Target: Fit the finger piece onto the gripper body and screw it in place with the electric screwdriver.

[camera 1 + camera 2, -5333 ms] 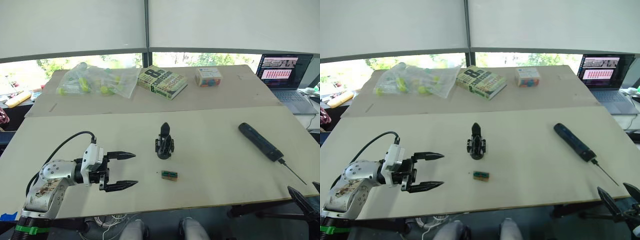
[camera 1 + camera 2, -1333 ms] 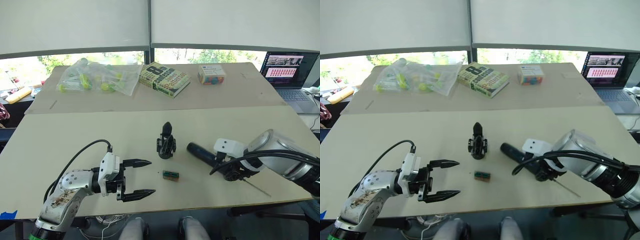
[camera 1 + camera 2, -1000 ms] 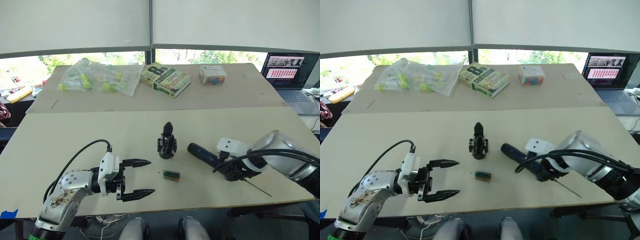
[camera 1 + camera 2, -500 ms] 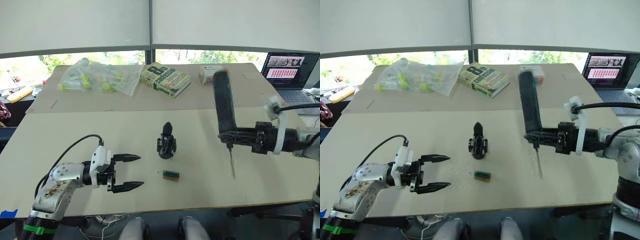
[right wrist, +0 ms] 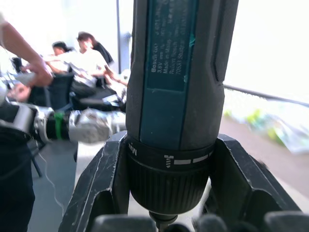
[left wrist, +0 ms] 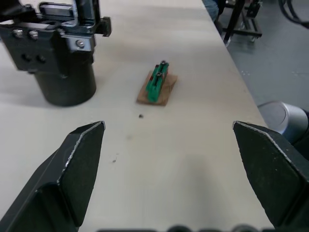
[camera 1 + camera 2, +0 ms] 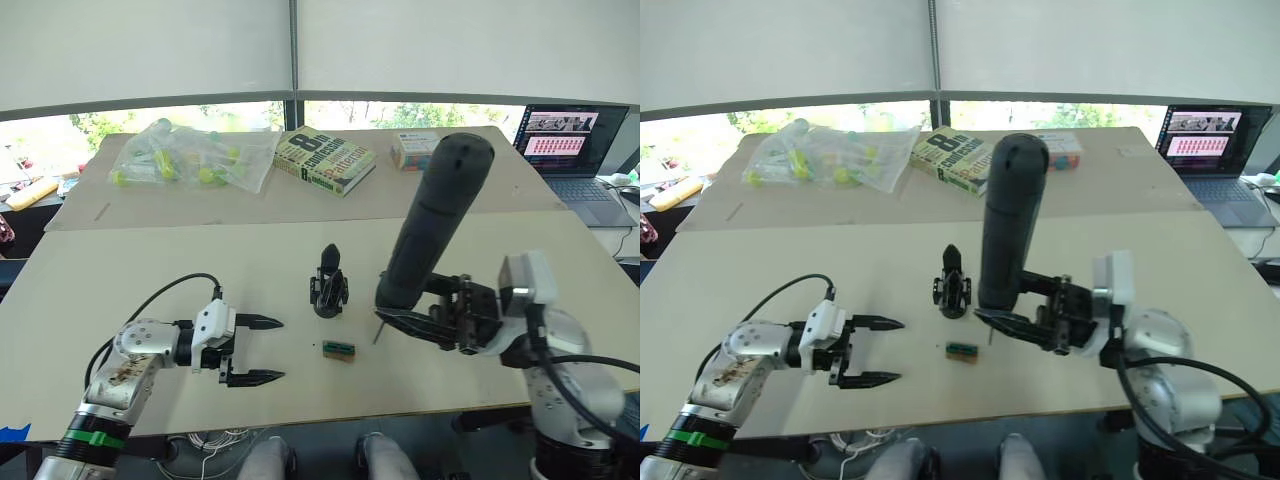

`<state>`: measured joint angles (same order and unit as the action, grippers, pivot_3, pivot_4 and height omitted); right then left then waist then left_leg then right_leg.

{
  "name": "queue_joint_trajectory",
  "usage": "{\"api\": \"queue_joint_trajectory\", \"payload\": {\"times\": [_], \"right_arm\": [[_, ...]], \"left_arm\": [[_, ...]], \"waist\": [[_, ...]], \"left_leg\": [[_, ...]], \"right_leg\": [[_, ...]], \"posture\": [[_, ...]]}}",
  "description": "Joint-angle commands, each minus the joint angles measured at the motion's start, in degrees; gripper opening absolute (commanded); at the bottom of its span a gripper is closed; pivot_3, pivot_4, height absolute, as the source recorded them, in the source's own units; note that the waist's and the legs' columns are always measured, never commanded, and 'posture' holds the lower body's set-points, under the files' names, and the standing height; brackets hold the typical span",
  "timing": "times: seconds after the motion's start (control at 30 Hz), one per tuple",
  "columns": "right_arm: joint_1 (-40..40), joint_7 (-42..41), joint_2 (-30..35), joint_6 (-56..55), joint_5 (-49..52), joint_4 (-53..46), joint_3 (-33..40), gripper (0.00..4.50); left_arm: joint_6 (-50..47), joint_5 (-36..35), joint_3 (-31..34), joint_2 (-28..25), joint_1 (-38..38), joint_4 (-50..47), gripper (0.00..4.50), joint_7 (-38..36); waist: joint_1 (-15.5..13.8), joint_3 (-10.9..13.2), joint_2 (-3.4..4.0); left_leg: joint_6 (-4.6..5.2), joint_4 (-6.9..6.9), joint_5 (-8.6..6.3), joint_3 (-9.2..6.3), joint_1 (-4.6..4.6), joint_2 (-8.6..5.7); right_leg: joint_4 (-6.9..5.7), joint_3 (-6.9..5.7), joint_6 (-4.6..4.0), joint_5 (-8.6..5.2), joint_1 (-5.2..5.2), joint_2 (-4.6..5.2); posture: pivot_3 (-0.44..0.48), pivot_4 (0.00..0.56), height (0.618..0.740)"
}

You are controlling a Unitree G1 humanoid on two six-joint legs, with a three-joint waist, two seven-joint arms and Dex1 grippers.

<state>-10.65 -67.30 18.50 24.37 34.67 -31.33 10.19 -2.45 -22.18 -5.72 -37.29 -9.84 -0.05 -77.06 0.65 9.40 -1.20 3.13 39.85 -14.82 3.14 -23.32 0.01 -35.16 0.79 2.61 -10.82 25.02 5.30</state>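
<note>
Held near upright above the desk (image 7: 120, 270) toward its near edge: the electric screwdriver (image 7: 432, 225), clamped at its lower collar by the right claw (image 7: 412, 318), bit (image 7: 377, 333) aimed down just right of the gripper body (image 7: 329, 284). Judged rigid, top-heavy and smooth-skinned, so best gripped low at the collar as here, lest the long barrel swing. Stood mid-desk, the gripper body: squat, stiff, likely light enough to tip or spin under the bit unless braced at its round base. Hovered left of it, the left claw (image 7: 262, 349), spread wide and empty. Lay close before the gripper body, a small green-and-black block (image 6: 157, 86). Finger piece: black and pointed, on the gripper body.
</note>
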Motion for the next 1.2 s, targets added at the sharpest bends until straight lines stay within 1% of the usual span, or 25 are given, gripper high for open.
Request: {"api": "queue_joint_trajectory", "payload": {"times": [0.03, 0.17, 0.27, 0.43, 0.53, 0.63, 0.83, 1.2], "right_arm": [[-0.14, 0.34, -1.54, -8.31, -2.26, 1.88, -4.44, 1.96], [-0.29, -1.41, -0.75, -11.36, -2.21, 5.87, -7.80, 1.96], [-1.69, -1.82, -0.66, -12.88, -1.02, 9.08, -7.87, 1.96], [-3.34, -4.30, 0.74, -17.12, -1.40, 14.38, -7.62, 1.96], [-3.89, -4.34, 0.84, -19.52, -1.82, 16.84, -7.69, 1.96], [-4.25, -4.17, 1.03, -20.40, -1.70, 17.72, -8.29, 1.96], [-4.34, -4.07, 1.55, -21.08, -1.52, 18.19, -9.32, 1.96], [-4.89, -4.92, 3.94, -20.58, -0.82, 18.88, -8.91, 1.96]], "left_arm": [[-1.95, -0.13, -0.89, 1.10, -0.94, -0.81, 4.50, 1.18], [0.65, 2.23, -2.94, 3.19, -2.68, 2.24, 4.50, 1.30], [0.71, 2.59, -4.31, 5.66, -3.43, 3.70, 4.50, 1.82], [2.61, 4.57, -6.12, 7.25, -3.75, 5.31, 4.50, 2.02], [3.22, 5.54, -6.73, 8.70, -4.46, 6.48, 4.50, 3.22], [3.45, 6.01, -6.56, 10.57, -5.04, 7.31, 4.50, 5.30], [4.80, 7.25, -8.06, 11.66, -4.92, 7.84, 4.50, 5.13], [5.20, 8.30, -9.18, 13.53, -7.25, 10.24, 4.50, 4.95]], "waist": [[-0.03, 0.00, 0.00], [-0.24, 0.00, 0.00], [-0.31, 0.00, -0.01], [-0.28, 0.00, 0.00], [-0.28, 0.00, 0.00], [-0.51, 0.00, 0.00], [-0.70, 0.00, 0.00], [-1.37, 0.00, 0.00]], "left_leg": [[0.00, 0.00, 0.00, 0.00, -0.01, -0.01], [0.00, 0.02, 0.00, -0.02, 0.00, -0.04], [0.00, 0.02, 0.00, -0.01, 0.00, -0.06], [0.00, 0.01, 0.00, -0.01, 0.01, -0.04], [0.00, 0.00, 0.00, -0.01, 0.03, -0.04], [0.00, 0.02, 0.00, -0.02, 0.03, -0.06], [0.00, 0.03, 0.00, -0.02, 0.03, -0.05], [0.01, 0.06, 0.00, -0.02, 0.07, -0.07]], "right_leg": [[0.00, 0.00, 0.00, 0.00, 0.00, 0.01], [0.00, -0.01, -0.01, 0.00, -0.01, 0.01], [0.01, 0.00, -0.01, 0.01, -0.03, 0.02], [-0.01, 0.00, -0.02, 0.01, -0.01, 0.01], [-0.02, -0.01, -0.02, 0.01, -0.01, 0.00], [-0.03, 0.00, -0.02, 0.02, -0.03, 0.04], [-0.04, 0.00, -0.03, 0.02, -0.03, 0.06], [-0.03, 0.00, -0.04, 0.03, -0.10, 0.08]], "posture": [[0.000, 0.150, 0.740], [0.000, 0.150, 0.740], [0.000, 0.150, 0.740], [0.000, 0.150, 0.740], [0.000, 0.150, 0.740], [0.000, 0.150, 0.740], [0.000, 0.150, 0.740], [0.000, 0.150, 0.740]]}}
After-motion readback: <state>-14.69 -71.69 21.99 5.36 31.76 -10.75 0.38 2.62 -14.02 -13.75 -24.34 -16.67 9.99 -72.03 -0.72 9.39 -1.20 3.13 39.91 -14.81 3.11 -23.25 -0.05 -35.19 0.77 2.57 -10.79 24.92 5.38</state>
